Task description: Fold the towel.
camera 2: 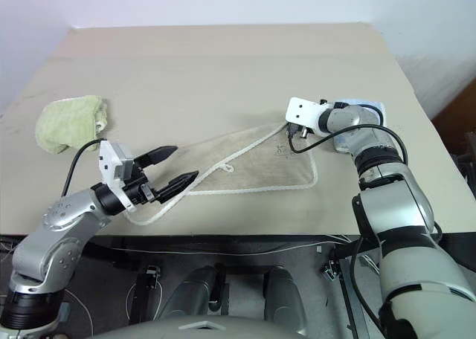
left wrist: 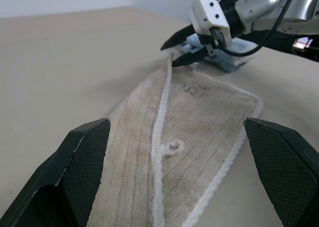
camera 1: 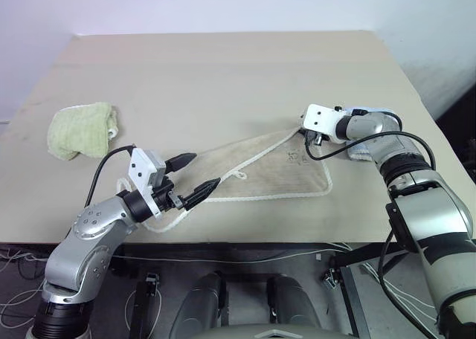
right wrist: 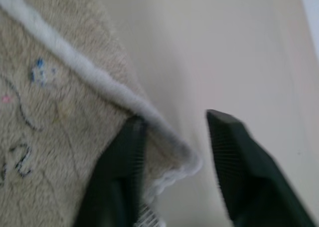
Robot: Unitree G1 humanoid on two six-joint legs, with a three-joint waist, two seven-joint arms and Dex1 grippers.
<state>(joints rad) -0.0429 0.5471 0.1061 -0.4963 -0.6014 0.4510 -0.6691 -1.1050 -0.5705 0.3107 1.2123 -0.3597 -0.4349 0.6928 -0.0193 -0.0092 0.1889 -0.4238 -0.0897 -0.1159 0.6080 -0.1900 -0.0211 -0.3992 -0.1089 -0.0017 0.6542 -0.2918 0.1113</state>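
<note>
Right wrist view: right gripper (right wrist: pixel 172 152) straddling towel (camera 1: pixel 275 172) corner, not yet clamped; could slip off corded hem. Left gripper (camera 1: pixel 195 181) spread wide.

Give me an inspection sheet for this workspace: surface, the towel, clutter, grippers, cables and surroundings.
Surface: beige table, flat, bare across the far half.
Job's things: tan towel with white corded hem, lying flat near the front edge, partly folded into a tapering shape; a small dark mark near its right end.
Clutter: green towel bunched at the left; light blue towel under the right arm.
Grippers: left gripper open, hovering over the tan towel's near left end; right gripper straddling the towel's far right corner, fingers not yet shut on it.
Cables: black cable looping along the right arm; another on the left arm; loose wires below the table.
Surroundings: white wall behind.
</note>
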